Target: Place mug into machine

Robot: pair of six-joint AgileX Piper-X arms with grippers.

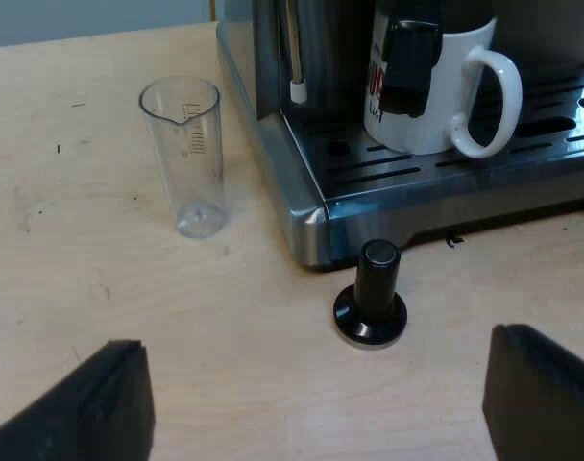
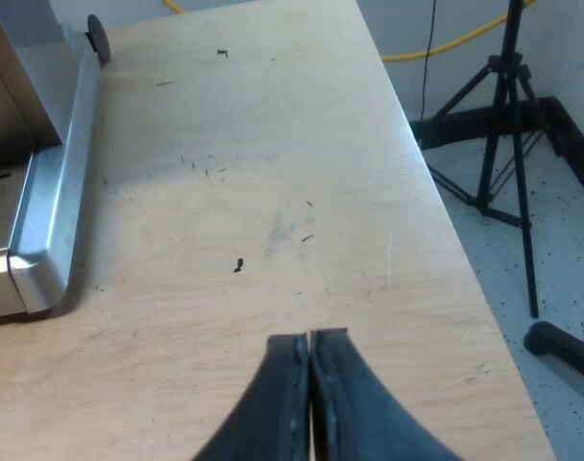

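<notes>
A white mug (image 1: 436, 91) with dark lettering stands upright on the slotted drip tray (image 1: 388, 168) of the espresso machine, handle turned sideways. A dark part of the machine hangs in front of the mug's upper wall. My left gripper (image 1: 316, 363) is open and holds nothing. It hovers over the wooden table a short way out from the tray, with the black-knobbed tamper (image 1: 370, 307) between it and the machine. My right gripper (image 2: 311, 338) is shut with nothing in it, low over bare table beside the machine's metal base (image 2: 42, 221).
An empty measuring glass (image 1: 188, 154) stands on the table near the machine's corner. A steam wand (image 1: 294, 58) hangs over the tray beside the mug. Past the table's edge (image 2: 446, 221) a black tripod (image 2: 503, 134) stands on the floor.
</notes>
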